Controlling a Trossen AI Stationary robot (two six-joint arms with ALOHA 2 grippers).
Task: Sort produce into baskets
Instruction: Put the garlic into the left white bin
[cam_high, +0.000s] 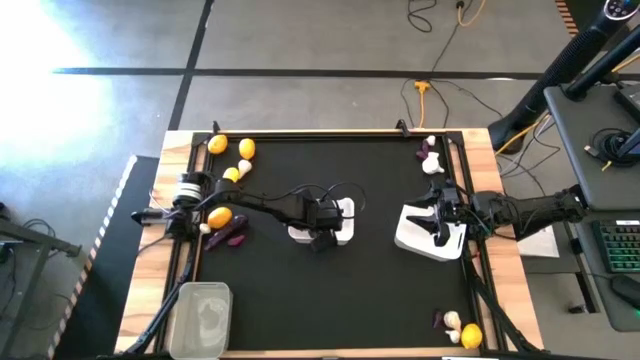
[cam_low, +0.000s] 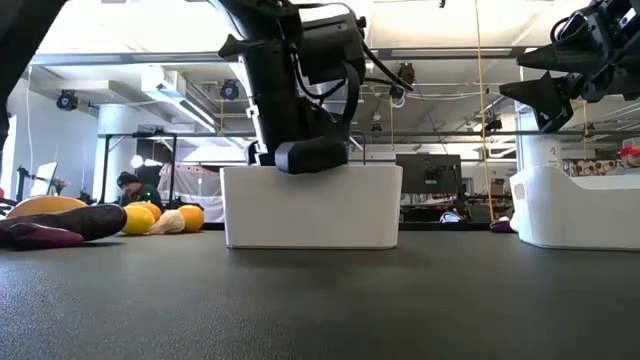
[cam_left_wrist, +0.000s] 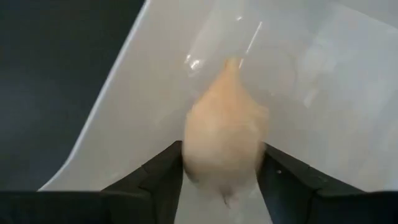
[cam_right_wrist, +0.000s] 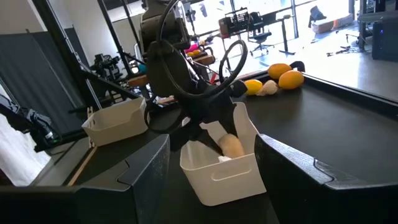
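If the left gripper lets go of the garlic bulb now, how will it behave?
The bulb is rounded with a pointed tip, so it would probably wobble, not roll far. The tray walls should contain it. The left gripper pinches it without dents; it seems firm.

The dark left arm reaches from the table's left edge across to the middle, its wrist bent down so that the black two-finger left gripper (cam_left_wrist: 222, 177) points downward, its fingers (cam_left_wrist: 163, 177) closed against the sides of a pale cream, teardrop-shaped garlic-like bulb (cam_left_wrist: 224, 140). The dark right arm stretches in level from the table's right edge, and its black two-finger right gripper (cam_right_wrist: 211, 171) hangs raised off the table near the right side, its fingers (cam_right_wrist: 146, 168) spread wide apart with nothing between them.
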